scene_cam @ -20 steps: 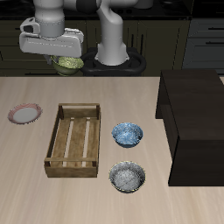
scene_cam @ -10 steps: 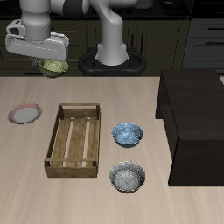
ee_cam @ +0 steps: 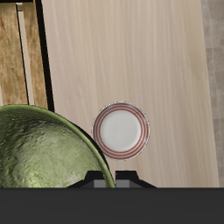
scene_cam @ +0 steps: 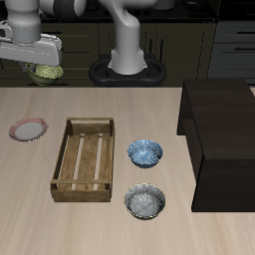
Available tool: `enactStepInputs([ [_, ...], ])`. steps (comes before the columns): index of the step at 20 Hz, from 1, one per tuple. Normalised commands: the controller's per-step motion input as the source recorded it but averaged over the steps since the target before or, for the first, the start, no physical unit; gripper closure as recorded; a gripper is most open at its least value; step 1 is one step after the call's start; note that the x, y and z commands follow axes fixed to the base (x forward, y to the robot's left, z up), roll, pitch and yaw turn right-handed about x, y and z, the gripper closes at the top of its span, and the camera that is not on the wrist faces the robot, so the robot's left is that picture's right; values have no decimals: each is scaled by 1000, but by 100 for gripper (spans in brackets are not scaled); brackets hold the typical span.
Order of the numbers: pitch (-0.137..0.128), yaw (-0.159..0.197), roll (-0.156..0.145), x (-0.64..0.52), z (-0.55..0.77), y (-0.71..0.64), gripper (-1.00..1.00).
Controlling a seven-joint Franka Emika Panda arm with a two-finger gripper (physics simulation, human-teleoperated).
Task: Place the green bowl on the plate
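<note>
Exterior view: gripper (scene_cam: 44, 68) raised high, clamped on green bowl (scene_cam: 45, 72).
Hovering above table, behind plate (scene_cam: 28, 128).

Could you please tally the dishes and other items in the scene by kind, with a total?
Bowls: 3 – green bowl carried by the tool, blue bowl, grey bowl
Plates: 1 – plate
Trays: 1 – wooden tray
Cabinets: 1 – dark cabinet
Total: 6
</note>
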Motion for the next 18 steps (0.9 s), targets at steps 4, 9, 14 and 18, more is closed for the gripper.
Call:
enactStepInputs([
  [4,6,-33,-59,-68,-83,-373,100],
  [9,7,-31,-53,-8,-108,-239,100],
  [14,37,-2,-21,14,-340,-117,100],
  [18,80,-3,-33,182,-470,-130,100],
])
